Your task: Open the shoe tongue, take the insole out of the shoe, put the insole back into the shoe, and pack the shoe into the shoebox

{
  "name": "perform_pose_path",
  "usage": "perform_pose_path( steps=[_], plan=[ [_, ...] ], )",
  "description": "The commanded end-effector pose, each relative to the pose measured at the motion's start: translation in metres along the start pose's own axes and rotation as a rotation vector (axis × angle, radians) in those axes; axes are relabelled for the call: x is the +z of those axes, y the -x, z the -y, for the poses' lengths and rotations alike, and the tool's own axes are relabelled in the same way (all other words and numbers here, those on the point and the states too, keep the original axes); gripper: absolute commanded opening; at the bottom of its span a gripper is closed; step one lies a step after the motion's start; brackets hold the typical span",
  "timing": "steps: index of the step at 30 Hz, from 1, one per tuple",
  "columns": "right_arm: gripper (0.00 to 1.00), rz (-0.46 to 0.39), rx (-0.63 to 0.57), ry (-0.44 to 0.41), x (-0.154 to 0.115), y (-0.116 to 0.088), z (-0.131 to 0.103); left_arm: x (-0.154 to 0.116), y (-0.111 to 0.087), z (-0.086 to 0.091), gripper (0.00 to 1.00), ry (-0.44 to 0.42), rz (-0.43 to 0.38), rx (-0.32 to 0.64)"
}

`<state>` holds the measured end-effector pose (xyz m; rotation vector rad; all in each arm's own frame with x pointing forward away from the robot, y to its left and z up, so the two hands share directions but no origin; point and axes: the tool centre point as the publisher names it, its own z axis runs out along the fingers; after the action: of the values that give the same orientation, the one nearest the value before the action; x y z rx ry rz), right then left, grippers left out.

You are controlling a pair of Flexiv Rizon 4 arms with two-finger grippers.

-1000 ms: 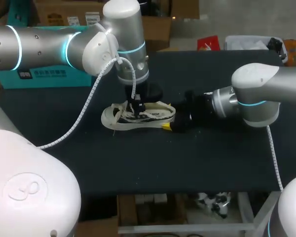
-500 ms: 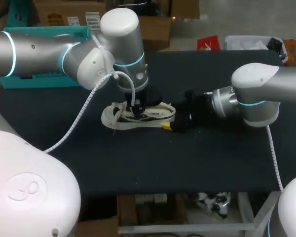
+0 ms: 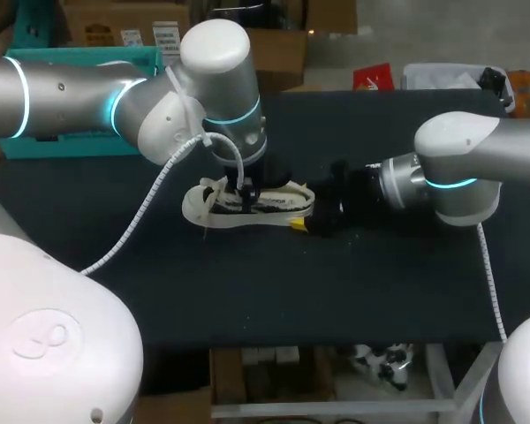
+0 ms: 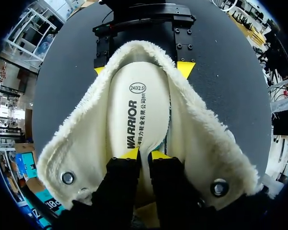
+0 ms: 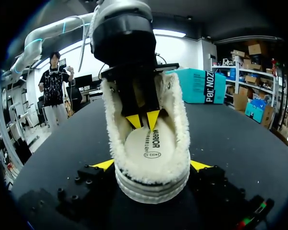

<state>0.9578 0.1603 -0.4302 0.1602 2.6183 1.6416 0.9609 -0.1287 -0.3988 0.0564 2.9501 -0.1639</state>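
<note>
Center of the table [image 3: 380, 283], head view: the shoe [image 3: 214, 205] lies on its sole, toe toward the left of the frame and heel toward the right. The left arm [image 3: 88, 88] enters from the upper left and bends down over the shoe's middle, so the left gripper [image 3: 246, 190] hangs inside the opening. The right arm [image 3: 459, 168] enters from the right edge. The right gripper [image 3: 305, 219] is level with the table at the heel, with one yellow tip showing at the shoe's near side.

Left wrist view: the shoe [image 4: 86, 139] fills the scene under the left gripper [image 4: 145, 154], its fleece-lined collar spread wide. The insole [image 4: 139, 105] is bent up at its edge inside the shoe, ahead of this gripper, which has the insole's raised edge between its fingers. It pinches the insole. Beyond the heel sits the right gripper [image 4: 142, 69], a yellow tip on each side of the heel.

Right wrist view: the right gripper [image 5: 152, 165] clamps the heel of the shoe [image 5: 153, 184] between its two tips, both touching. The insole [image 5: 151, 143] sits inside the shoe. The left gripper [image 5: 143, 120] comes down onto it from above, ahead of the heel.
</note>
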Motion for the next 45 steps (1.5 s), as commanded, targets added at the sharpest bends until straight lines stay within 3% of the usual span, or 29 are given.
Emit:
perform_pose_path(
  steps=[1,8,16,28,36,45],
  plan=[
    [0.00,-0.008,-0.001,0.004,-0.001,-0.003,0.004,0.059,0.015,-0.003,0.00,-0.037,-0.013,0.010],
    [0.00,-0.008,-0.001,0.004,-0.001,-0.003,0.004,0.005,0.006,0.004,0.00,-0.159,-0.060,0.046],
    [0.00,-0.008,-0.001,0.004,-0.001,-0.003,0.004,-0.032,0.001,0.009,0.00,-0.241,-0.088,0.066],
    [0.00,-0.008,-0.001,0.004,-0.001,-0.003,0.004,-0.054,-0.006,0.014,0.00,-0.313,-0.125,0.079],
    [0.00,-0.008,-0.001,0.004,-0.001,-0.003,0.004,-0.070,0.003,0.016,0.00,-0.392,-0.114,0.048],
    [0.00,-0.008,-0.001,0.004,-0.001,-0.003,0.004,-0.084,0.008,0.026,0.00,-0.415,-0.102,0.058]
  ],
)
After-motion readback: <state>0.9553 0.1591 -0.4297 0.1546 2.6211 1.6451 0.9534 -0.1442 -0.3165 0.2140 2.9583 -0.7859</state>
